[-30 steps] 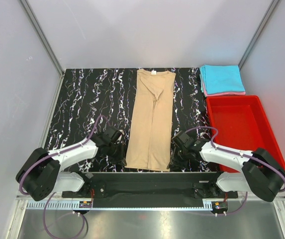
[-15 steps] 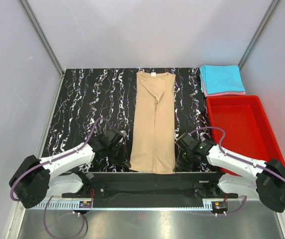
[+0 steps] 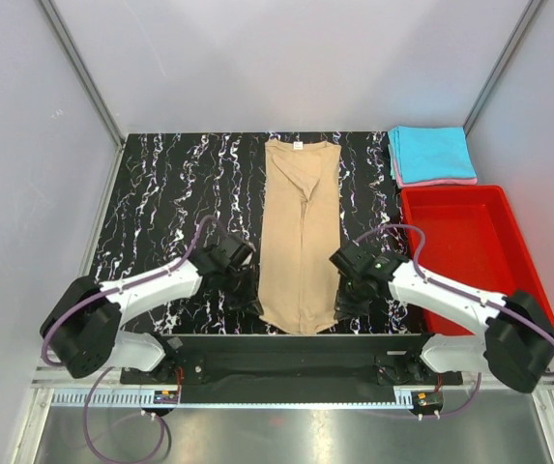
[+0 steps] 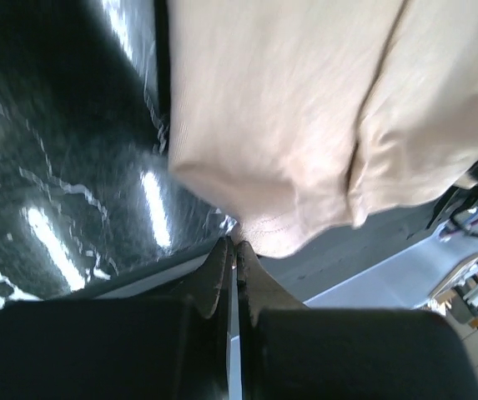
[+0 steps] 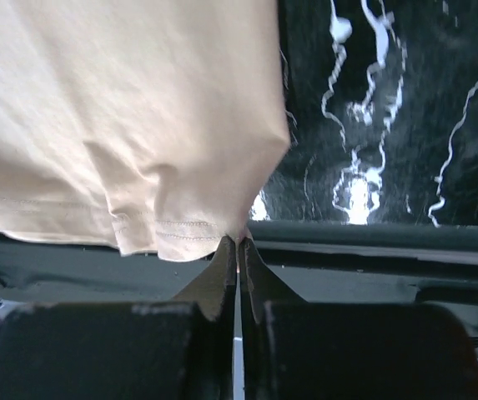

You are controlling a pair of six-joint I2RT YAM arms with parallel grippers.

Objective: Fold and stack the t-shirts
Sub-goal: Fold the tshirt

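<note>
Left black two-finger gripper [image 4: 233, 243], jaws pressed together on the lower-left hem corner of the long tan cloth t-shirt [image 3: 301, 232]; right black two-finger gripper [image 5: 238, 240] likewise pinching the lower-right hem corner. Compared with half a second earlier: both grippers higher in the top view and closer together, hem corners drawn inward, lower edge narrower. Long axis of shirt vertical at frame centre on the black white-veined marble table [image 3: 170, 193], small neck label [image 3: 298, 142] toward the upper edge, hem toward the lower. Folded cyan t-shirt [image 3: 431, 153] atop folded pink t-shirt [image 3: 446, 181], upper right.
</note>
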